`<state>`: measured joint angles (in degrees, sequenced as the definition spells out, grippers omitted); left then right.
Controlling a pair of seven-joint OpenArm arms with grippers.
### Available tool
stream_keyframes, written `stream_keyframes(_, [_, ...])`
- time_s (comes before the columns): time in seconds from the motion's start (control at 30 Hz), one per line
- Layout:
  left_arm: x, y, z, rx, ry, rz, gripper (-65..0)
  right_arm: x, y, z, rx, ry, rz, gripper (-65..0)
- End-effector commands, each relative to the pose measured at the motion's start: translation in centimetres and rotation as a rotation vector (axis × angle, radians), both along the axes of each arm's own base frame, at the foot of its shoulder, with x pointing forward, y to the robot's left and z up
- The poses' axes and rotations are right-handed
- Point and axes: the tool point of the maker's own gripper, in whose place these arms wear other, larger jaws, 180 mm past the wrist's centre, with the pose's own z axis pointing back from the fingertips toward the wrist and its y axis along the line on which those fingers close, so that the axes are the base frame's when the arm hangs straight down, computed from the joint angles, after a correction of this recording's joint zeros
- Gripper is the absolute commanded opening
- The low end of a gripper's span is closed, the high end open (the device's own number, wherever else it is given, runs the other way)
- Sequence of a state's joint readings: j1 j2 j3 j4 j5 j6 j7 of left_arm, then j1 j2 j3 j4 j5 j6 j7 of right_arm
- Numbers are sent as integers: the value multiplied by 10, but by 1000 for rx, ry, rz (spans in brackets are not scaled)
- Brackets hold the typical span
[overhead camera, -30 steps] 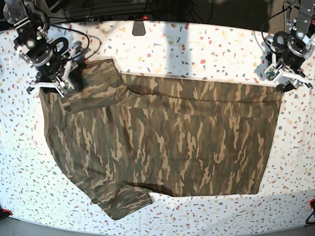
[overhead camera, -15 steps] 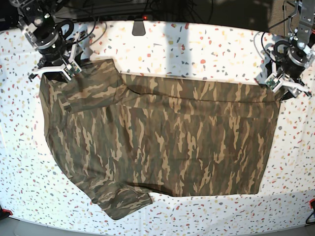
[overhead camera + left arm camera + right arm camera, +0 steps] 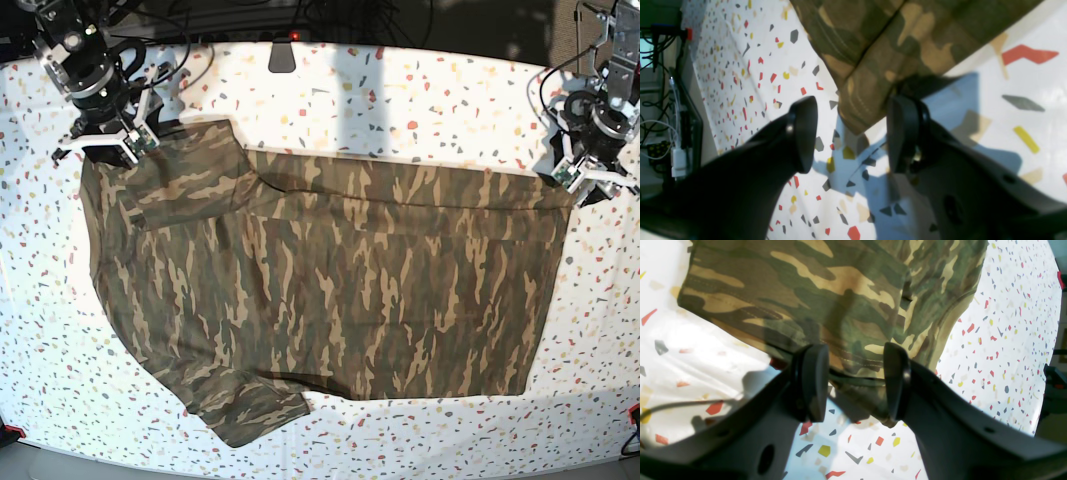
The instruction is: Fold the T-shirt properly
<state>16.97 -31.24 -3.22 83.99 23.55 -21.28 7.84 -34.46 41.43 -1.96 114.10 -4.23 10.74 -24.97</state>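
T-shirt: the camouflage T-shirt [image 3: 360,290] lies spread over the middle of the speckled tabletop [image 3: 430,110], partly folded.
Far edge: a long folded band runs along it toward the left gripper.
Far corner by the right gripper: a flap of cloth lies folded over the rest, its edge jutting past the band.
Near edge: a sleeve-like piece sticks out toward the viewer, on the right arm's side.
Left gripper: the jaws [image 3: 848,133] stand half open at the band's end corner; cloth shows between and beyond them, and whether they touch it I cannot tell.
Right gripper: the jaws [image 3: 855,383] are half open over the other far corner, cloth edge between them, not clamped.
Cloth colours: olive, brown and tan.
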Motion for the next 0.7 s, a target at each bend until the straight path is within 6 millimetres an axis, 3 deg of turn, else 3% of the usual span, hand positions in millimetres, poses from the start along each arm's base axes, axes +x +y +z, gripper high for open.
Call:
stream_keyframes(0.0, [0,6,1,33,17,-8,-331,7,1,11,0,-42,11,-377])
stream_keyframes(0.23, [-26,-11,-31,198,152,-116,-330,7,1,11,-1,-42,11,-377])
stream_keyframes(0.37, [-32,-23,-39,254,170,-195,-330,7,0,11,-1,-43,11,-377])
stream_keyframes(0.57, [-28,-9,-33,337,159,-224,-334,8,1,12,2,-48,14,-377])
stream_keyframes(0.67, [-26,-2,-28,352,153,-244,-420,8,2,12,5,-51,15,-377])
